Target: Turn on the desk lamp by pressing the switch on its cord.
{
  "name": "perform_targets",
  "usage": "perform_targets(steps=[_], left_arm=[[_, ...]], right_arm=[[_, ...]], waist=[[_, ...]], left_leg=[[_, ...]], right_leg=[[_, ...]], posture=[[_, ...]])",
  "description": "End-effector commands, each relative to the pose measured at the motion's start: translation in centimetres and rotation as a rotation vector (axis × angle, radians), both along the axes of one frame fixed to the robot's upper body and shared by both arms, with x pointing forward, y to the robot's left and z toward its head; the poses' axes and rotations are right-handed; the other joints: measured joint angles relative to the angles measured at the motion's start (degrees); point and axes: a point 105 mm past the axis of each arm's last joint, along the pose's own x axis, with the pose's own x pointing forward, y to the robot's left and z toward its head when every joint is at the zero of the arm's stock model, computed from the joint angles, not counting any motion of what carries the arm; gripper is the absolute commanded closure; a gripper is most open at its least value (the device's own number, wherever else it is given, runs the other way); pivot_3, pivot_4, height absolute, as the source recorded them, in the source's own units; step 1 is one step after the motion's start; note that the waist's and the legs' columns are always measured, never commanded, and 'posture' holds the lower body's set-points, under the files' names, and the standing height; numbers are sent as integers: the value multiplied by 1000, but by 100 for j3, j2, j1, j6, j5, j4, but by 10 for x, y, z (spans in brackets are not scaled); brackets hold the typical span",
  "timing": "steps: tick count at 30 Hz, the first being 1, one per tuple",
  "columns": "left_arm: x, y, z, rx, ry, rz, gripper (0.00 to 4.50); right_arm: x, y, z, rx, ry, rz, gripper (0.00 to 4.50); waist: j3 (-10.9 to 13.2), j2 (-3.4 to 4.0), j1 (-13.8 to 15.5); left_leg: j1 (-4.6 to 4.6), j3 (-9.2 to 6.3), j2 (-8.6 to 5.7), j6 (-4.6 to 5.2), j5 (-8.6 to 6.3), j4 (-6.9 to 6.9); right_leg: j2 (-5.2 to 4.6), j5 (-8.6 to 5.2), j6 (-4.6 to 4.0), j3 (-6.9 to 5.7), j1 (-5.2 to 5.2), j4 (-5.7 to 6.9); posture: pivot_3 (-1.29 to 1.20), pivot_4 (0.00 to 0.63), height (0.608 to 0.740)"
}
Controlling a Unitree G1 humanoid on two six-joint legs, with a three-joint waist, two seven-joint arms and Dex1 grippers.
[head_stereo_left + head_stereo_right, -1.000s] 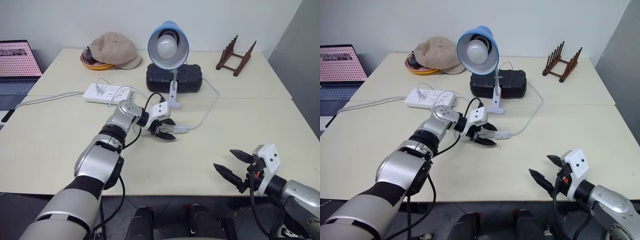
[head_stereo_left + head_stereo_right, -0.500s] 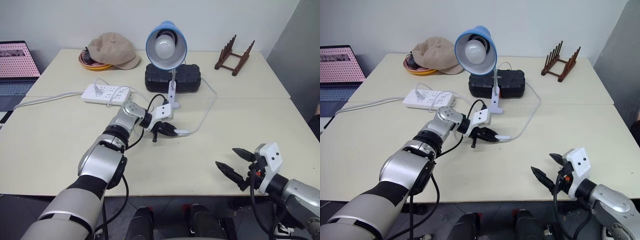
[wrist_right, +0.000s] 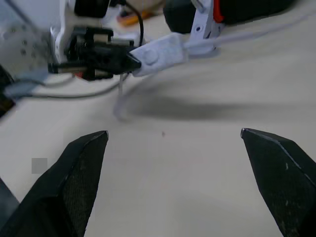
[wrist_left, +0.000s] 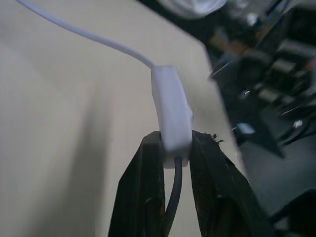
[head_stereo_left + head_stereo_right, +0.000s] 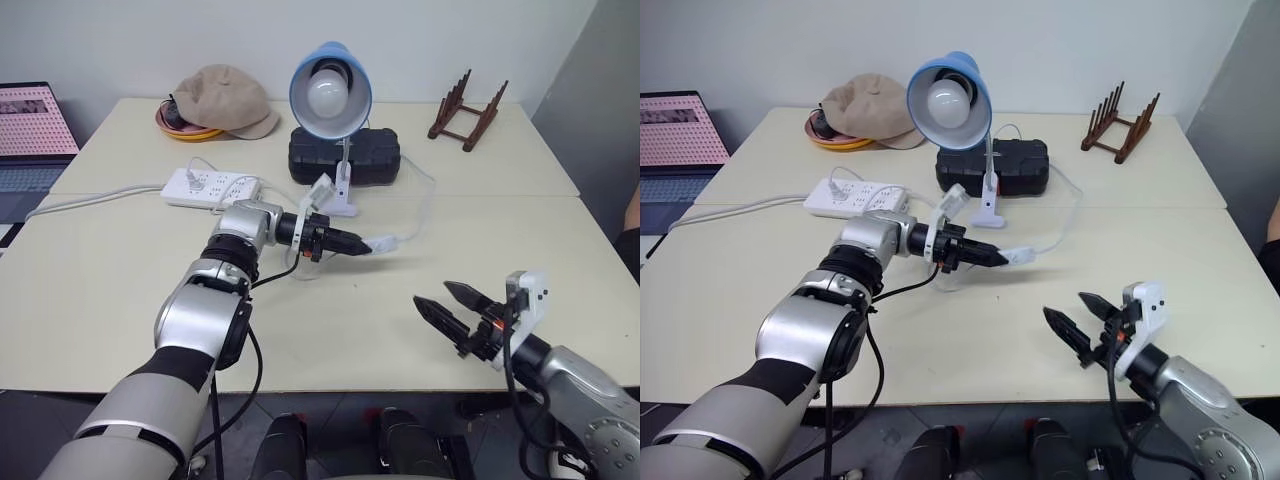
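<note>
Left claw (image 5: 352,245): fingers pinched on one end of the switch (image 5: 380,243), held clear above the table (image 5: 120,290), with the cord (image 5: 421,205) running from the switch's far end in a loop back to the lamp (image 5: 331,95), which stands unlit just beyond the claw, in front of a black case (image 5: 375,160). Right claw (image 5: 450,308): fingers spread wide and empty, hovering over the near table edge, well apart from the switch and pointing toward it. Behind the left claw's wrist, a power strip (image 5: 212,187) lies on the table.
</note>
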Motion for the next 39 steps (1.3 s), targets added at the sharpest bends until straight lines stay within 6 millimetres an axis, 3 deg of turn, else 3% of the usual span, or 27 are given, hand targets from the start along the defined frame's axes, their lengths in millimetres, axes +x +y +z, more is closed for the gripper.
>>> perform_targets(steps=[1,5,8,15,23,28,39], left_arm=[[-32,-4,22,-114,150,-71,4110],[-50,-6,25,-142,209,-60,4110],[-57,-7,25,-146,229,-50,4110],[-61,-9,26,-155,246,-27,4110],[-60,-10,27,-157,232,-22,4110],[-58,-11,27,-156,234,-17,4110],[-57,-12,28,-157,231,-17,4110]], right_arm=[[-2,14,28,273,16,95,0],[-1,23,51,403,15,181,0],[-1,30,59,406,13,234,0],[1,42,58,353,24,279,0],[9,41,59,336,15,246,0],[9,41,59,331,11,251,1287],[7,40,55,321,18,254,3505]], waist=[[1,2,-39],[2,3,-53],[1,3,-50],[1,3,-39],[1,3,-20],[1,3,-15],[1,3,-13]], left_leg=[[1,0,2,0,0,-1],[6,-7,4,1,1,2],[14,-9,3,5,4,2],[16,-5,0,6,5,1],[14,-3,0,6,5,0],[13,-3,0,6,5,0],[11,-2,0,6,5,0]], right_leg=[[0,-1,-2,-1,0,4],[3,-1,-2,-6,1,12],[4,1,-4,-8,6,11],[4,1,-3,-5,9,3],[4,1,-3,-4,8,-2],[4,1,-4,-4,8,-3],[4,0,-4,-3,6,-4]], posture=[[0,150,740],[0,150,740],[0,150,740],[0,150,740],[0,150,740],[0,150,740],[0,150,740]])
